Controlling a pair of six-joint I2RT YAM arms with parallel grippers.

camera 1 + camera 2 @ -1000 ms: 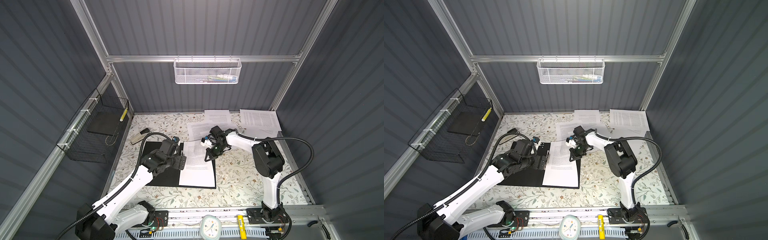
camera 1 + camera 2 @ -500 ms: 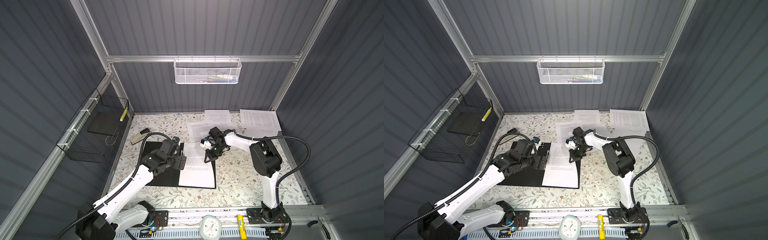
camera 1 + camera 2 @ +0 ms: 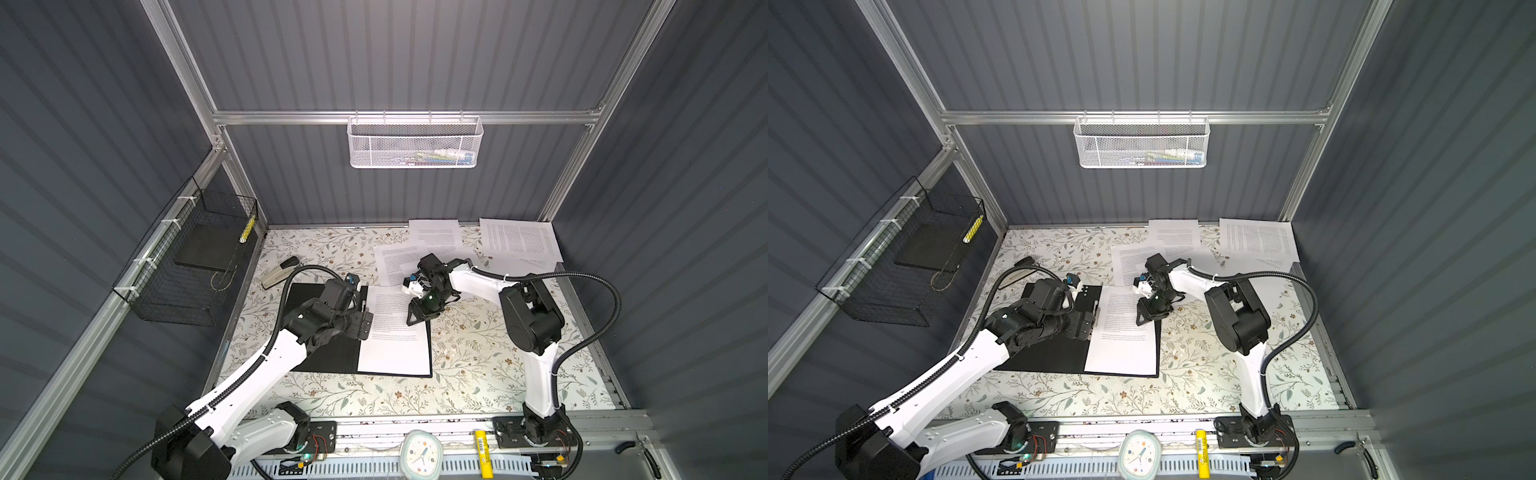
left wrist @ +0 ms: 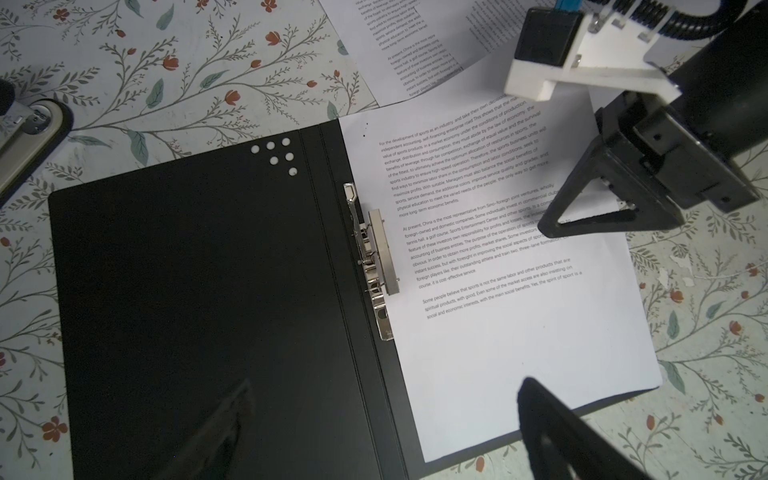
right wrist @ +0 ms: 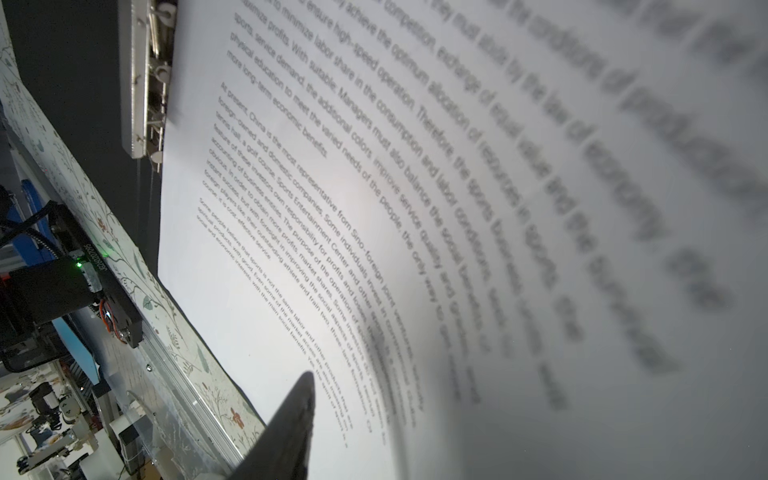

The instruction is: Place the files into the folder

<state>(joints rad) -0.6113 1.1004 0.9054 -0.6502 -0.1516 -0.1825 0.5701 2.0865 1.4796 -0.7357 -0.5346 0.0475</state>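
Observation:
The folder (image 3: 328,361) (image 3: 1042,357) lies open on the table, black inside up, with its metal clip (image 4: 376,257) at the spine. One of the files, a printed white sheet (image 3: 395,345) (image 4: 519,332), rests on the folder's right half beside the clip. My right gripper (image 3: 417,316) (image 4: 582,216) sits at that sheet's far right edge. Its jaws stand apart: one finger (image 5: 291,424) is above the paper, and the other is hidden under the raised, blurred edge. Several more files (image 3: 519,243) lie at the back right. My left gripper (image 3: 365,322) (image 4: 386,436) hovers open over the spine, holding nothing.
A stapler (image 3: 276,274) lies just beyond the folder's far left corner. A black wire basket (image 3: 187,266) hangs on the left wall and a white mesh basket (image 3: 415,143) on the back rail. A clock (image 3: 422,453) and a yellow stick (image 3: 484,457) lie at the front rail.
The right gripper's jaws have spread apart at the sheet's edge, and the arm has hardly shifted. The left arm and the folder have not moved.

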